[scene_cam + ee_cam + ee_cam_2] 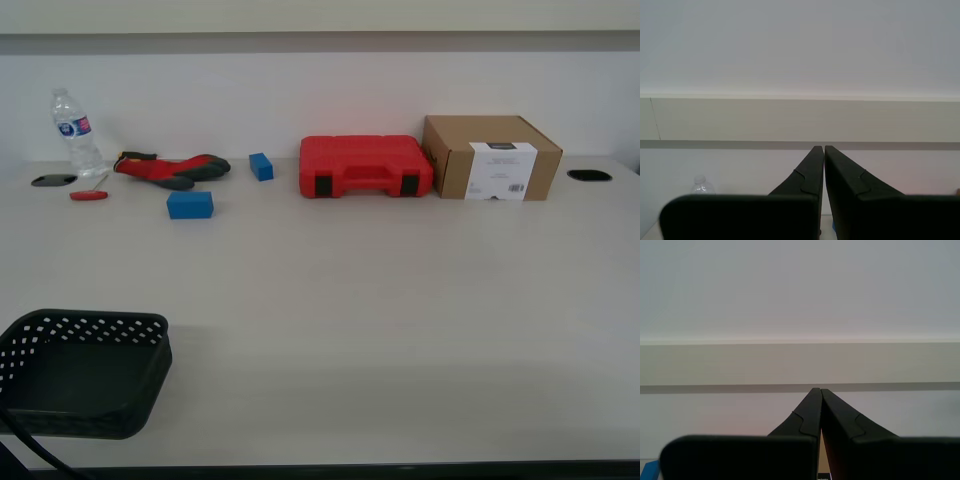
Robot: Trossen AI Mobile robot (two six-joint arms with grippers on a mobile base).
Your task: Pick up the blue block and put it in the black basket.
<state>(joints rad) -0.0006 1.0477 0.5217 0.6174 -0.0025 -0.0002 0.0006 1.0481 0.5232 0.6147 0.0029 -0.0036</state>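
— Where do you stand?
— Nothing started. Your basket (pixel 85 375) sits at the exterior view's near left; the block (pixel 190 205) lies far left on the surface, untouched.
— And your pincers?
— First pincer (pixel 824 148) and second pincer (pixel 818 390) are both pressed together, empty. Spread one, reach the block.

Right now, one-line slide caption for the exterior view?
Blue block sits far across the table from the black basket; no gripper in frame.

Water bottle (pixel 75 132); red-black glove (pixel 172 168); screwdriver (pixel 89 194); small blue cube (pixel 261 166); red case (pixel 365 166) (touching the cardboard box (pixel 490 157)).
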